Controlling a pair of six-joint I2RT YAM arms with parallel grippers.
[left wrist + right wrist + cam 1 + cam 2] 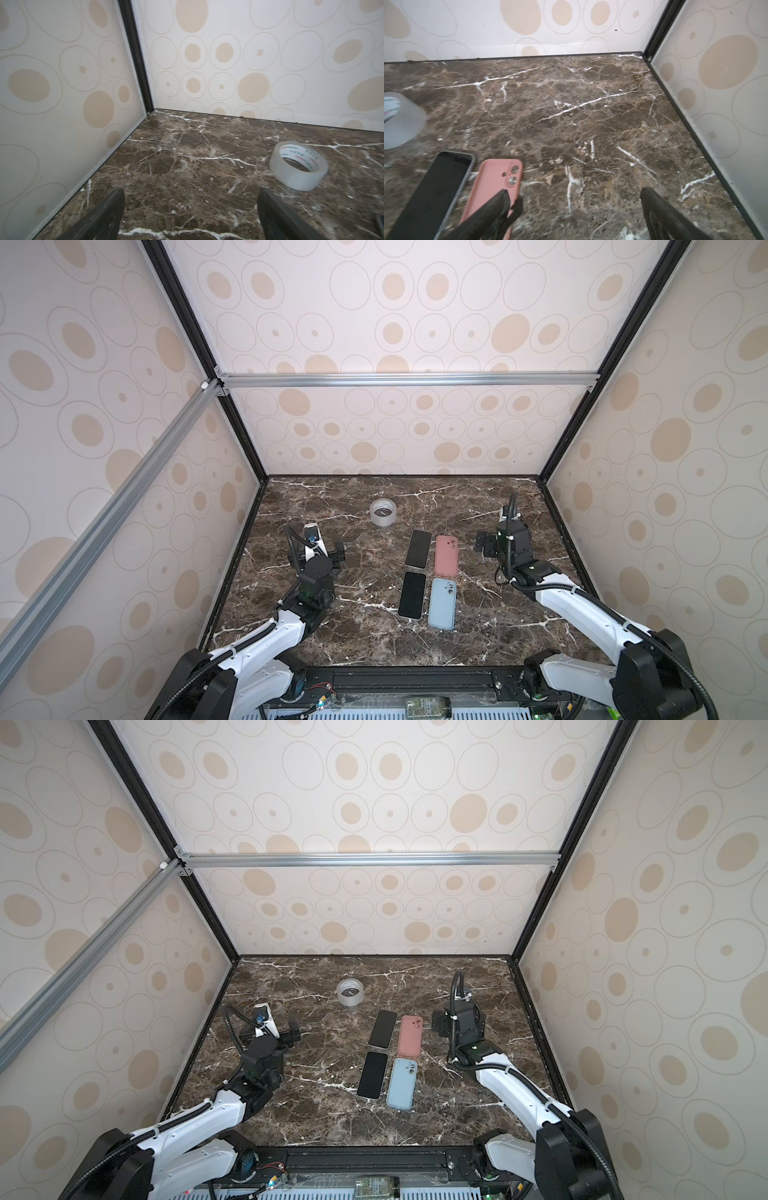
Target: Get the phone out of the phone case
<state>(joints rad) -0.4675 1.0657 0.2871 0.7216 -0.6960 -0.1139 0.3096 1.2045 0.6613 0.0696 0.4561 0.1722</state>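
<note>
Nearest the lens in the right wrist view, the right pincer (575, 193) is seen spread wide and empty, one finger overlapping the pink case (493, 178) at that frame's lower left. The left pincer (192, 193) is likewise released over bare tabletop (187, 162), the tape roll (295, 179) at its frame's right. A careless descent could be expected to shove the pink case into the dark phone (438, 187) just beside it, both lying flat on slick stone. The pink case is shown back-up and matte, cut-outs toward the frame's top; whether a phone is inside cannot be told. Below it in a top view, a blue case (442, 603) lies beside a second phone (412, 595).
</note>
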